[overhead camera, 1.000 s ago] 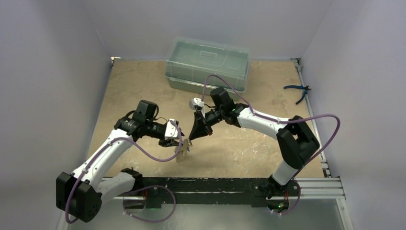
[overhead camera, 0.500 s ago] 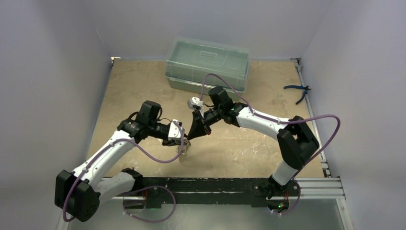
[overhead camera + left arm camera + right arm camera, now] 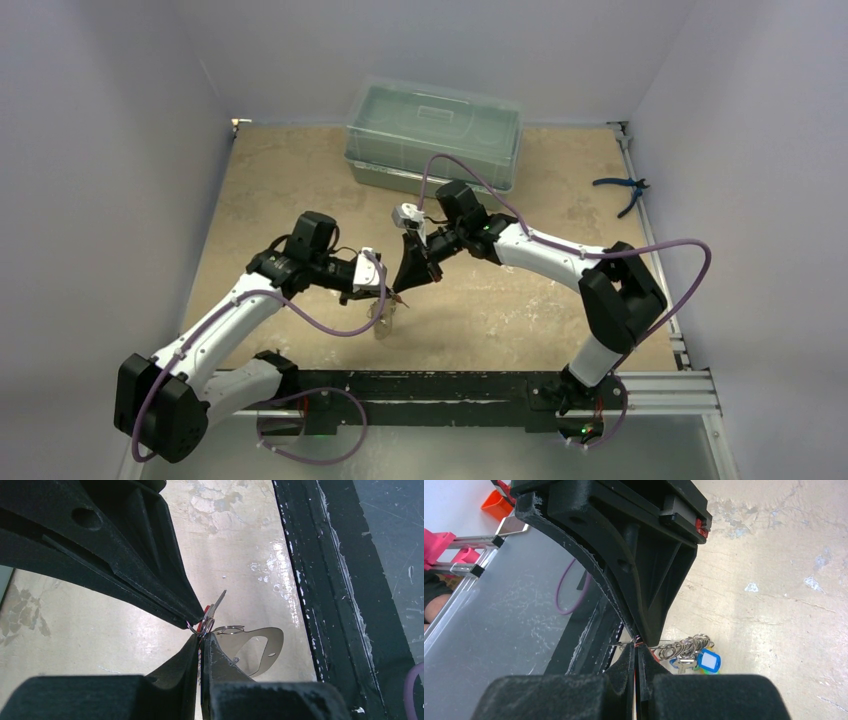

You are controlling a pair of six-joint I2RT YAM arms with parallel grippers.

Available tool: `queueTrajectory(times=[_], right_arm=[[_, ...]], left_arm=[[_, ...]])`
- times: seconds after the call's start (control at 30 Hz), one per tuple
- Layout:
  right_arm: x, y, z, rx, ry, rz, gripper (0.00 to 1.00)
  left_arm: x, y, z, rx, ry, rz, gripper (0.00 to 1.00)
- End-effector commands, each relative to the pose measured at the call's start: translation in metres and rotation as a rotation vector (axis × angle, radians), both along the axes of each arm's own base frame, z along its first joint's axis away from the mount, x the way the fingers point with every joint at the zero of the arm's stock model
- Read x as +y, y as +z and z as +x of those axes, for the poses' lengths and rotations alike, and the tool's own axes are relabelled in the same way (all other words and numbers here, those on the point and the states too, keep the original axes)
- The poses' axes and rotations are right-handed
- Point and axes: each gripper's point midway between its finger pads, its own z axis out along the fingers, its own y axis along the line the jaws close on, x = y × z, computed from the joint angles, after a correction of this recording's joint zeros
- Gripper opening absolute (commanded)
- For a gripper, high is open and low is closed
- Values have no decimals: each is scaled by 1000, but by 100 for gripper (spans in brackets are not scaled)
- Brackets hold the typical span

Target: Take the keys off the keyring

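Observation:
Both grippers meet tip to tip above the front middle of the table. My left gripper (image 3: 386, 292) is shut on the keyring (image 3: 227, 628), a thin wire ring; its flat metal bottle opener hangs beside the left fingers (image 3: 220, 655) and shows in the top view (image 3: 384, 320). My right gripper (image 3: 399, 289) is shut, with a sliver of a red key (image 3: 207, 613) at its tip (image 3: 192, 624). In the right wrist view my right gripper (image 3: 638, 649) is closed; a chain of small rings (image 3: 684, 645) and keys with a blue tag (image 3: 707, 660) hang behind it.
A clear plastic lidded box (image 3: 432, 135) stands at the table's back middle. Blue-handled pliers (image 3: 622, 190) lie at the right edge. A black rail (image 3: 450, 385) runs along the front edge under the grippers. Purple cables loop from both arms.
My left gripper has closed on the keyring. The right arm has hardly moved.

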Motion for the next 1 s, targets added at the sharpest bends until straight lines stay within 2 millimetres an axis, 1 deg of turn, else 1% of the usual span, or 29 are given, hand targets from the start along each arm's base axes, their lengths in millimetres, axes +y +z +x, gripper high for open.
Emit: queueTrajectory(times=[0.0,0.17,0.33,0.43,0.57,0.73,0.87,0.9,0.93,0.97], right_arm=[[-1,21,-3,-42,29,55,0],[-14,11,3,-46,4,32,0],[-23,-18,-1,-54,-5,-27,0],[-26,-28,0,-62,-14,-50,0],[-24,-35,5,-62,-26,-64,0],[-20,-33,7,-43,-19,-54,0],[-25,-22,11,-39,-10,-12,1],[-28,-17,15,-49,-10,4,9],[-30,-14,19,-62,-10,13,17],[-33,-11,21,-78,-10,12,26]], left_arm=[[-3,11,-1,-3,-8,-23,0],[-2,15,-1,10,10,-29,0],[-4,27,8,45,60,-77,0],[-6,34,10,56,66,-101,0],[-9,38,12,81,82,-123,0],[-8,37,12,83,82,-124,0],[-5,35,6,30,25,-104,0],[-3,34,3,-1,-5,-91,0],[1,29,-5,-1,-37,-66,0],[3,25,-10,-20,-72,-46,0]])
